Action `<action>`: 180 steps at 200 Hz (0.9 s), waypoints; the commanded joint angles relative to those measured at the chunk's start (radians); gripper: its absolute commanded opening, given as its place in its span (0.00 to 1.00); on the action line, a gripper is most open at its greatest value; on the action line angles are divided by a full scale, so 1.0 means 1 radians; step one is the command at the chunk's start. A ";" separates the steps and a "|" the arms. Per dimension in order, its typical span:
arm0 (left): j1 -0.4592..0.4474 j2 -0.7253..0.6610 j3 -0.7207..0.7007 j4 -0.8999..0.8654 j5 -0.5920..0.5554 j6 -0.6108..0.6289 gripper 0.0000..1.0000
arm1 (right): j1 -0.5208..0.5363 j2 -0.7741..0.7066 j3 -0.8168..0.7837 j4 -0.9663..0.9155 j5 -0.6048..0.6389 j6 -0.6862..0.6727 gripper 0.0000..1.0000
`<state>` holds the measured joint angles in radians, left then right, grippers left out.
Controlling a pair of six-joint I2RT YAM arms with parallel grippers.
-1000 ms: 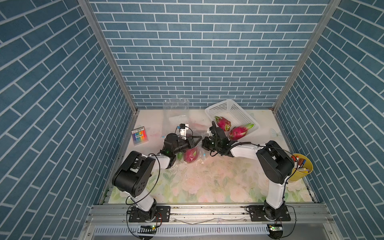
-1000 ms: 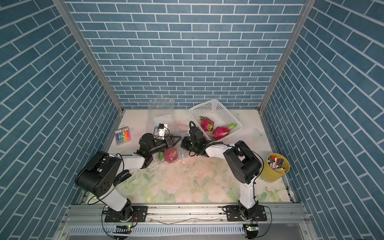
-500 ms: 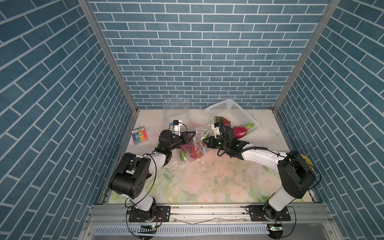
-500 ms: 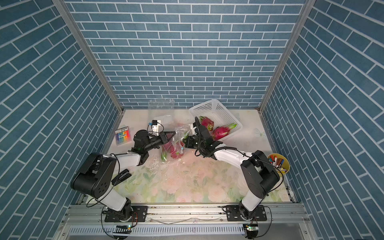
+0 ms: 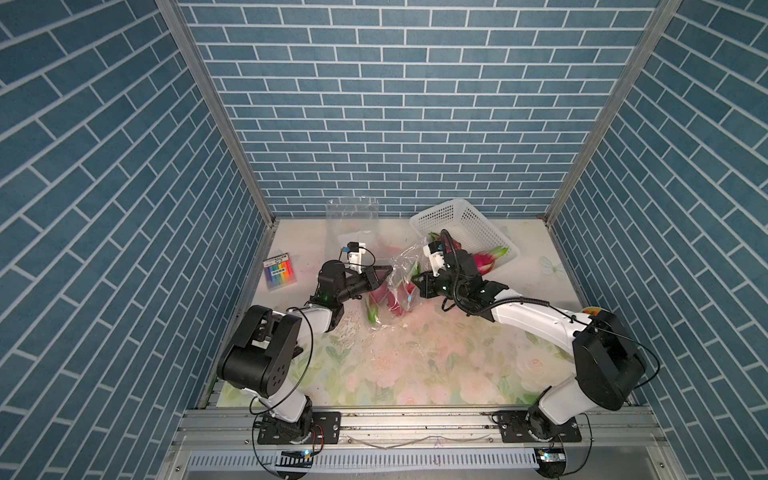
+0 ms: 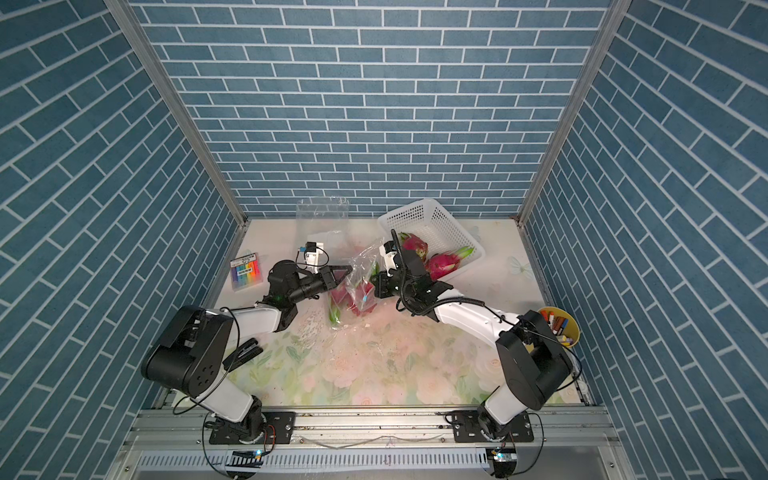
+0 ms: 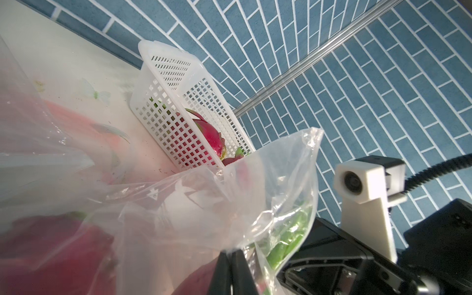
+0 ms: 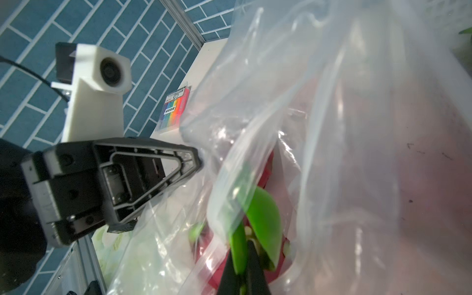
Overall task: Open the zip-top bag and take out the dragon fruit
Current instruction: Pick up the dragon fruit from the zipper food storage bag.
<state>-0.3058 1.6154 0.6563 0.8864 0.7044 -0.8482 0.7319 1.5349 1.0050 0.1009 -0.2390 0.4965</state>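
Status: the bag hangs between the two arms over the mat, just in front of the basket. The fruit sits low inside it, red body and green scales showing through the film. Left gripper has its fingers pressed together on a fold of film near the mouth. Right gripper is closed tight on the opposite side, and a green scale sits right at its tips. We can't tell if that scale is caught in the pinch or just behind the film. The mouth looks pulled apart between the two pinches, but we can't confirm the zip is parted along its full length. Handling call: the film is thin, slick and floppy, so it'll stretch and slide rather than hold shape. Best hold is right at the zip strip where it's stiffest, one lip each, pulling straight apart. The fruit looks heavy for the bag and loads the film, so a weak pinch will likely slip. For the pull-out we'd take the fruit across its firm body, not by the scales, which bend and could tear. The skin looks smooth, so we expect some slip; a moderate squeeze only, since it probably bruises. The spares in the basket aren't ours to touch.
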 commanded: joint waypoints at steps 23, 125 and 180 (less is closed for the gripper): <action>0.008 -0.035 0.066 -0.074 -0.030 0.063 0.07 | -0.005 -0.157 -0.039 -0.038 0.084 -0.115 0.00; -0.060 0.002 0.084 -0.098 0.019 0.075 0.08 | -0.007 -0.105 0.107 0.018 0.052 -0.175 0.00; -0.070 0.026 0.084 -0.098 0.030 0.076 0.07 | -0.006 -0.167 0.149 0.003 0.077 -0.220 0.00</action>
<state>-0.3721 1.6154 0.7216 0.8059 0.7189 -0.7937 0.7280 1.4277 1.1240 0.0803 -0.1711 0.3355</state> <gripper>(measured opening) 0.075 0.053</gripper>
